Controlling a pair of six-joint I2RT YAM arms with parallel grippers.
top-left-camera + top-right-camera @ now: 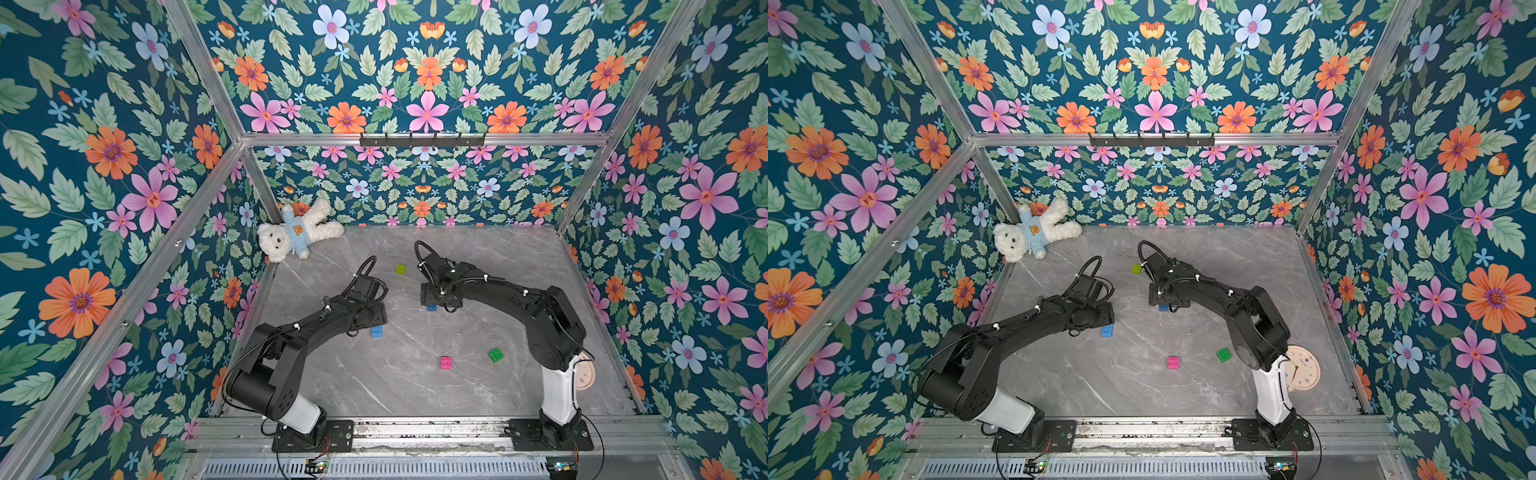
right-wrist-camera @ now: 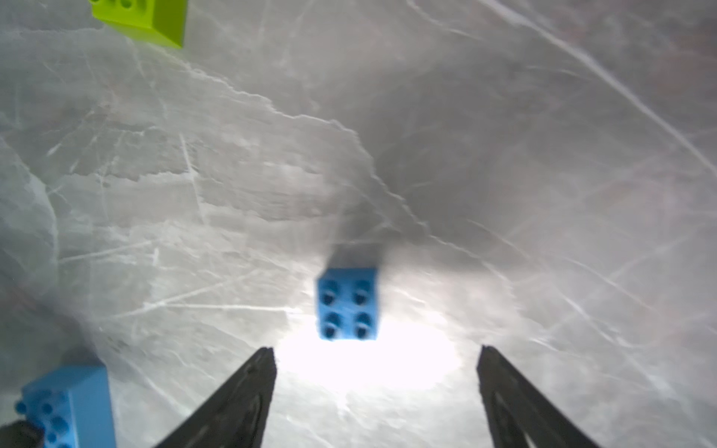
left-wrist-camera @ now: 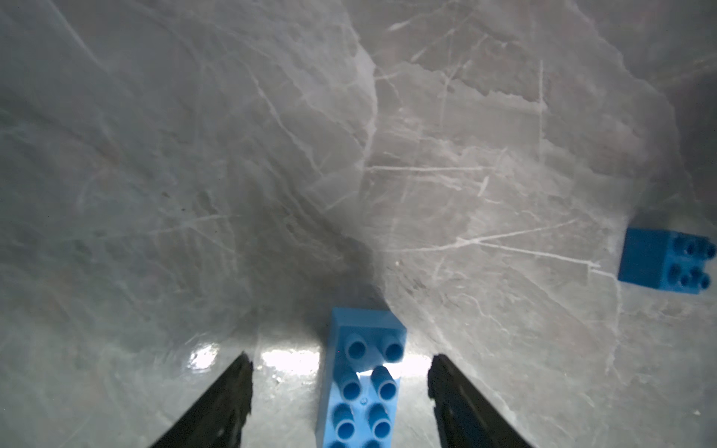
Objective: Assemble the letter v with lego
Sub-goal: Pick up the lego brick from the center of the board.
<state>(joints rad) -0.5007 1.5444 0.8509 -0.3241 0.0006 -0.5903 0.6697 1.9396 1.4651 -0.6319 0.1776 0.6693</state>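
Left fingers (image 3: 223, 407) spread wide, straddling the long light-blue brick (image 3: 361, 388) without touching it. Right fingers (image 2: 242, 403) spread wide, small blue brick (image 2: 348, 304) just beyond their tips. Lime brick (image 1: 400, 269) farther back; pink brick (image 1: 446, 362) and green brick (image 1: 495, 355) nearer, all separate on the tabletop (image 1: 415, 390).

Left pincer (image 3: 340, 356) spread, right pincer (image 2: 376, 348) spread (both low)

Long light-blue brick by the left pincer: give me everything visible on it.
The long light-blue brick is glossy plastic, narrow, two rows of round studs on top; one end runs out of the left wrist view. It lies flat, studs up, on the grey marble-look table, between the fingers of the open left pincer, neither touching it. In both top views the left arm covers part of it.
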